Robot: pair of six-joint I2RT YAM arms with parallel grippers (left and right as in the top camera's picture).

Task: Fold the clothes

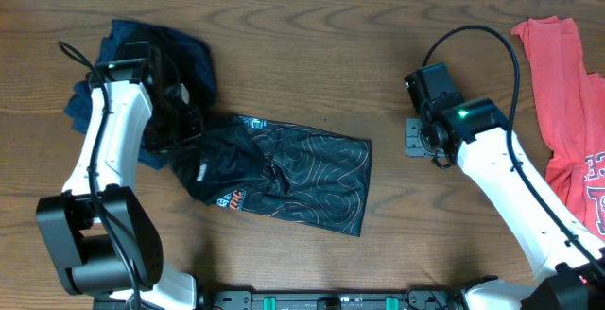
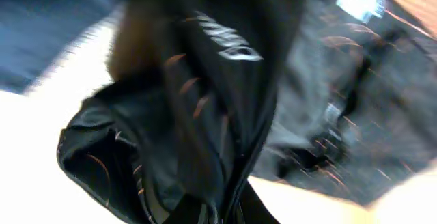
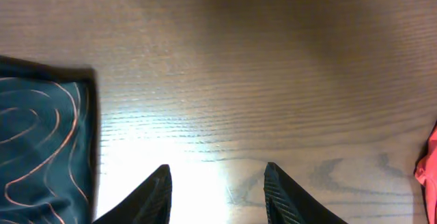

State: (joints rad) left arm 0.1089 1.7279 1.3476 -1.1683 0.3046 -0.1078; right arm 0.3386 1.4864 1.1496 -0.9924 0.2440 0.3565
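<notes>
The black jersey [image 1: 284, 173] with thin orange contour lines lies crumpled at the table's middle left. My left gripper [image 1: 189, 126] is at its left end, shut on a bunched fold of the jersey [image 2: 205, 135], which fills the blurred left wrist view. My right gripper [image 1: 416, 138] is open and empty over bare wood, to the right of the jersey; its fingers [image 3: 217, 183] show the jersey's edge [image 3: 41, 149] at the left. A coral-red T-shirt [image 1: 567, 111] lies at the far right. A navy garment [image 1: 161, 50] lies at the back left.
The wooden table [image 1: 312, 55] spans the whole view. The red shirt's edge shows at the right of the right wrist view [image 3: 429, 169]. A black cable [image 1: 492, 41] loops above the right arm.
</notes>
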